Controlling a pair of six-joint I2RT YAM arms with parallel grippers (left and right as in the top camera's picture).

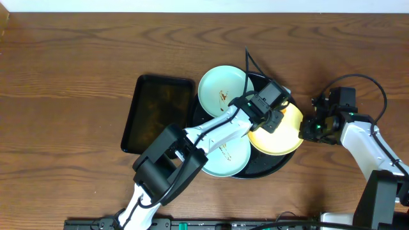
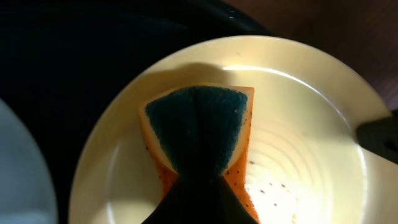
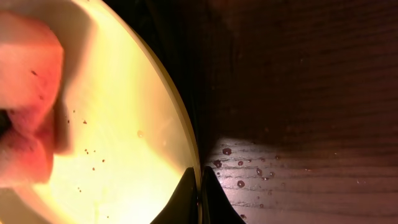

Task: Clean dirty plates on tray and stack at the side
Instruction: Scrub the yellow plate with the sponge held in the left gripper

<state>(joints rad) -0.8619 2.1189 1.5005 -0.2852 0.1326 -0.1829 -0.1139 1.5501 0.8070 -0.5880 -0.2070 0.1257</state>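
The round black tray (image 1: pixel 263 167) holds three plates. A mint plate (image 1: pixel 217 86) with brown smears lies at its back left. Another mint plate (image 1: pixel 223 158) lies at its front, partly under my left arm. The yellow plate (image 1: pixel 281 137) lies at its right, tilted. My left gripper (image 1: pixel 267 118) is shut on an orange sponge with a dark scouring face (image 2: pixel 198 127) and presses it onto the yellow plate (image 2: pixel 298 149). My right gripper (image 1: pixel 308 130) is shut on the yellow plate's right rim (image 3: pixel 186 134), fingertips (image 3: pixel 200 177) either side of it. Small dark specks dot the plate.
A rectangular black tray (image 1: pixel 158 112) lies left of the round tray. Water droplets (image 3: pixel 239 168) sit on the wood tabletop just right of the yellow plate. Bare wood tabletop (image 1: pixel 77 76) lies at the far left and along the back.
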